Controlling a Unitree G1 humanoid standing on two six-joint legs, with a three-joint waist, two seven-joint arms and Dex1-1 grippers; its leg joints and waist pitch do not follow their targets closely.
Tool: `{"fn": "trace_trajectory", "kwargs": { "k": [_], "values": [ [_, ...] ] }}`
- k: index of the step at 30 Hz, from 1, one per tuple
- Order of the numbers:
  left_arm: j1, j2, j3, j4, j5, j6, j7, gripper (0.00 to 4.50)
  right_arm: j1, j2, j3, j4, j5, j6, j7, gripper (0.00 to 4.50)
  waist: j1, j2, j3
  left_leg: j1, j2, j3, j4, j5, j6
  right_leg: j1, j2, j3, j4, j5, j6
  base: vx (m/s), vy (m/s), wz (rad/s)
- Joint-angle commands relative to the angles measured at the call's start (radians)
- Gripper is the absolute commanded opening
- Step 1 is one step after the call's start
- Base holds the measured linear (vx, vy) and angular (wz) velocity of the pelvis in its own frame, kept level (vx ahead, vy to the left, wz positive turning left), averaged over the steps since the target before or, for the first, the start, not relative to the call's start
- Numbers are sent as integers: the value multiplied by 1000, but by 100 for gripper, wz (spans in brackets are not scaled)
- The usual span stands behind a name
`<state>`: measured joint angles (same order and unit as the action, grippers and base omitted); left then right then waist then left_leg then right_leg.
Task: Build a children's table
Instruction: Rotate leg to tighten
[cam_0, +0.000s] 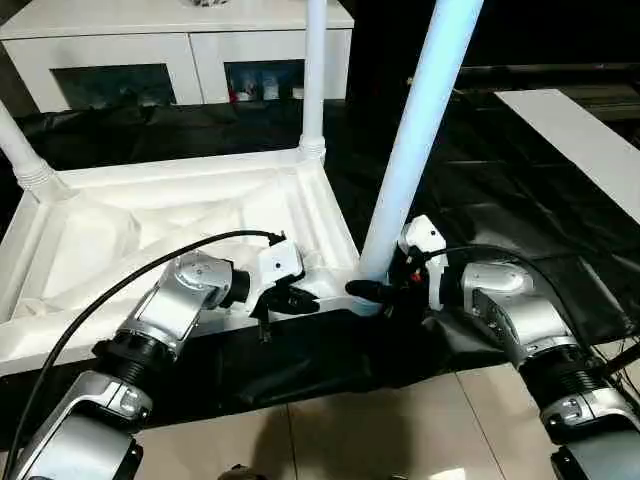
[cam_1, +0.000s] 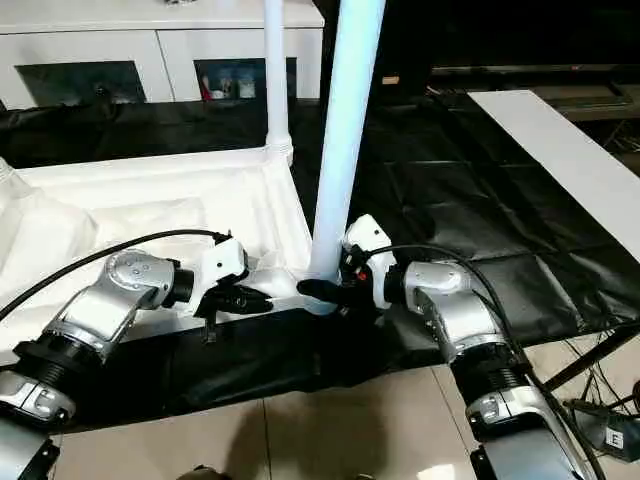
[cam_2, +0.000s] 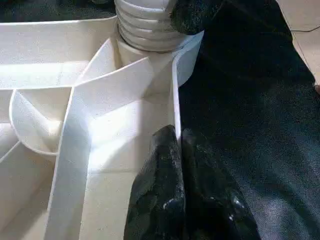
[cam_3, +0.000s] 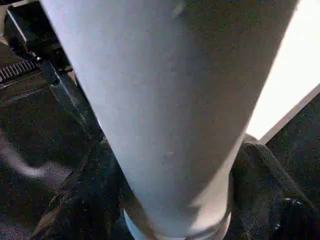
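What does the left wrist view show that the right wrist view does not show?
Left wrist view alone: the left gripper shut on the thin rim of the tabletop, the ribs of its underside, and the ringed base of the near leg seated in the corner socket. Right wrist view alone: the same leg's smooth shaft close up, with the right gripper set around it, one finger on each side. Both share that leg and the black sheet under the work.
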<state>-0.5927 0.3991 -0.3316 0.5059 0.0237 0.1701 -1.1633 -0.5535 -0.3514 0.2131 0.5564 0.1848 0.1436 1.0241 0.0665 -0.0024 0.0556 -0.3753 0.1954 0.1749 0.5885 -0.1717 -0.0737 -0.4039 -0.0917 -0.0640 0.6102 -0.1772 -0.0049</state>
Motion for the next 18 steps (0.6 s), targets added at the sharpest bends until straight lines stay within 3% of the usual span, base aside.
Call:
{"fn": "trace_trajectory", "kwargs": {
  "k": [1, 8, 12, 15, 18],
  "values": [
    [-9, 6, -9, -27, -2, -3, -12, 0, -5, -14, 12, 35, -37, 4, 3, 265, -2, -3, -71, 14, 31, -1, -67, -210, 47, 51, -47, 40, -65, -157, -249, 0, 0, 0],
    [-15, -6, -7, -11, 15, 10, 24, 0, -14, 8, 1, 101, -71, -13, -88, 264, -5, -6, -69, 14, 31, -1, -68, -229, 40, 48, -48, 40, -67, -193, -244, 0, 0, 0],
    [-60, -102, 20, 81, 52, 59, 223, 0, -68, 116, -134, 233, -38, 37, -444, 264, -19, -8, -64, 20, 28, -7, -75, -298, -9, 42, -50, 39, -81, -344, -204, 0, 0, 0],
    [-105, -184, 46, 151, 60, 83, 369, 0, -100, 186, -192, 293, -18, 66, -642, 263, -24, -7, -66, 18, 27, -9, -76, -305, -21, 41, -47, 39, -83, -336, -189, 0, 0, 0],
    [-148, -251, 71, 217, 62, 100, 494, 0, -142, 247, -234, 362, 4, 74, -800, 263, -30, -6, -70, 15, 22, -5, -71, -287, -6, 41, -47, 41, -81, -282, -201, 0, 0, 0]
  ]
}}
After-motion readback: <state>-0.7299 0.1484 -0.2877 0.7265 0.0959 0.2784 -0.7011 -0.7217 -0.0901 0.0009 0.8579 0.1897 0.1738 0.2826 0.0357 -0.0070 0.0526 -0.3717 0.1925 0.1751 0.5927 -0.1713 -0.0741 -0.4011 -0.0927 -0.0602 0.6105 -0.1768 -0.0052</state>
